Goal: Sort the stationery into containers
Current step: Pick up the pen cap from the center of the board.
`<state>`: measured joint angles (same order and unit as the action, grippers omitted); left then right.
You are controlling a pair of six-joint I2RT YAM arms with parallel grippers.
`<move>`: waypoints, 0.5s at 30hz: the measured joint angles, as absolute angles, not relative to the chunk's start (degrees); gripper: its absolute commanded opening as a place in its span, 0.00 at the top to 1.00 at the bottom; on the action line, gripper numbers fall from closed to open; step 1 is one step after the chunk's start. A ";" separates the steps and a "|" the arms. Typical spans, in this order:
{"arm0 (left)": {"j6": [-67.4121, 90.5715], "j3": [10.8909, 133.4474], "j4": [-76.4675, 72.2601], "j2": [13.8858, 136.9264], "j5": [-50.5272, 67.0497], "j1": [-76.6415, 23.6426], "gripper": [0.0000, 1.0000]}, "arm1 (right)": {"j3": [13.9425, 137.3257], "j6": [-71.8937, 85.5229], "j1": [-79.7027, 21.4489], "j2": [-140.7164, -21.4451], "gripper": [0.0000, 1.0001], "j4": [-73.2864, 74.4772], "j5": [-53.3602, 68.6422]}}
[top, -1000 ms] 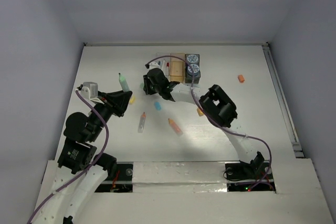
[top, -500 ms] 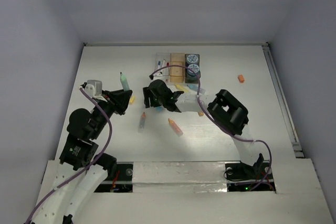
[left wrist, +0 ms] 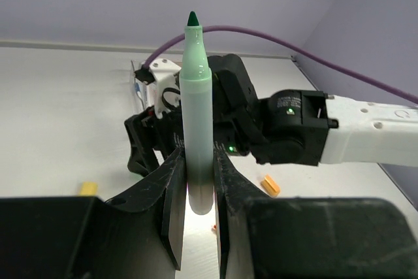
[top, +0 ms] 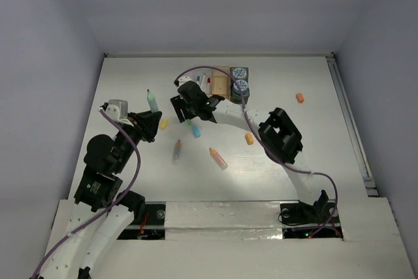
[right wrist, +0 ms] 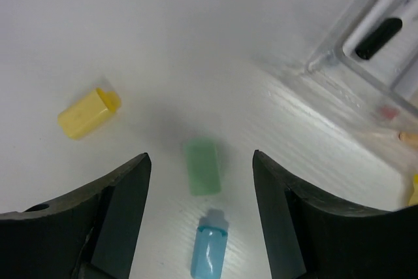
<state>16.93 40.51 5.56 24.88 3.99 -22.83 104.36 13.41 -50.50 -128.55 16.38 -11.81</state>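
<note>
The right wrist view showed plainly a green cap (right wrist: 202, 166) lying on the surface between the parted, empty fingers of my right hand (right wrist: 200, 161), beside the containers (top: 221, 86). My left hand (left wrist: 198, 161) was clamped on a green marker (left wrist: 196, 96), held off the surface.

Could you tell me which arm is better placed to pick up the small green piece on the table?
Right: the right gripper stands open directly over the small green plastic piece, while the left gripper is shut on a long green marker.
</note>
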 measured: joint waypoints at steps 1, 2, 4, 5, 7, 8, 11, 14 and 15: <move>16.84 40.51 5.56 24.91 3.88 -22.83 1.00 | 106.72 12.16 -50.24 -129.88 0.33 17.69 -10.70; 16.75 40.51 5.56 24.91 3.79 -22.83 1.00 | 108.57 11.22 -50.15 -131.04 0.34 18.96 -9.67; 16.64 40.51 5.56 24.91 3.55 -22.83 1.00 | 111.63 9.47 -49.76 -133.25 0.37 21.98 -8.16; 16.58 40.51 5.56 24.91 3.40 -22.83 1.00 | 112.97 8.75 -49.65 -134.34 0.38 23.38 -7.53; 16.51 40.51 5.56 24.93 3.16 -22.83 1.00 | 115.48 7.73 -49.63 -136.49 0.40 25.82 -6.50; 16.51 40.51 5.56 24.93 3.09 -22.83 1.00 | 116.40 7.35 -49.63 -137.36 0.40 26.83 -5.98; 16.49 40.51 5.56 24.93 2.92 -22.83 1.00 | 118.17 6.39 -49.65 -139.13 0.41 29.80 -4.84; 16.45 40.51 5.56 24.93 2.90 -22.83 1.00 | 119.35 5.93 -49.65 -139.26 0.46 31.29 -4.10; 16.43 40.51 5.56 24.93 2.90 -22.83 1.00 | 119.57 5.91 -49.65 -139.28 0.49 31.75 -3.99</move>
<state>16.43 40.51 5.56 24.93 2.90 -22.83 119.57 5.91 -49.65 -139.28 31.75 -3.99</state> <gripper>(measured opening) 0.142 0.557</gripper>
